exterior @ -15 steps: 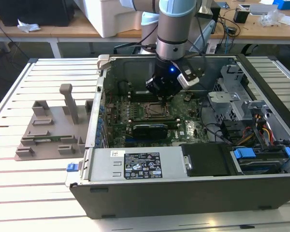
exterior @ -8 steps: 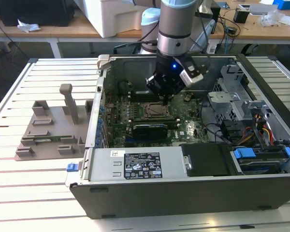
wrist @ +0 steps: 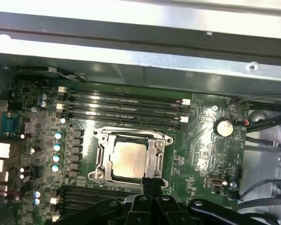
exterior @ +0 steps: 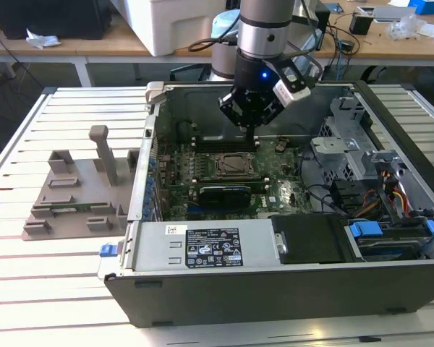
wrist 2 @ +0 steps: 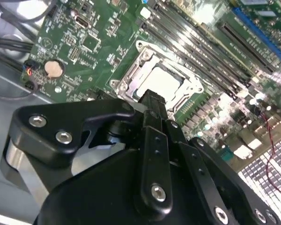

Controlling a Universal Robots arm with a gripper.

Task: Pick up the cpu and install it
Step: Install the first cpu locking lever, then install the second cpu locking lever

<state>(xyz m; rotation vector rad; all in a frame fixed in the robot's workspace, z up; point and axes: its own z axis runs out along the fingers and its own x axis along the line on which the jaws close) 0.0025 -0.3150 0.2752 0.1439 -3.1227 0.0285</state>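
Right now I am seeing the cpu (wrist: 129, 158) sitting flat inside the socket frame (wrist: 101, 154) on the green motherboard (wrist: 206, 154), its silvery top facing up and catching some light. In the second wrist view the same cpu (wrist 2: 165, 80) is lying square within the metal frame, level and not tilted.

My gripper (exterior: 249, 129) is hanging inside the open computer case (exterior: 275, 289), just above the socket area in the exterior view. In both wrist views the black fingers (wrist: 152, 183) are looking pressed together, with no gap between them and nothing pinched, and their tip is standing over the near edge of the socket, right beside the chip. I cannot tell whether the tip is touching the frame or hovering just off it.

Rows of dark memory slots (wrist: 124, 108) are running along the far side of the socket from the fingers. A round coin battery (wrist: 223, 127) is sitting on the board off to one side, well apart from the chip.

On the exterior view's left, a grey holder tray (exterior: 69, 199) is resting on the slatted table (exterior: 50, 289) outside the case.
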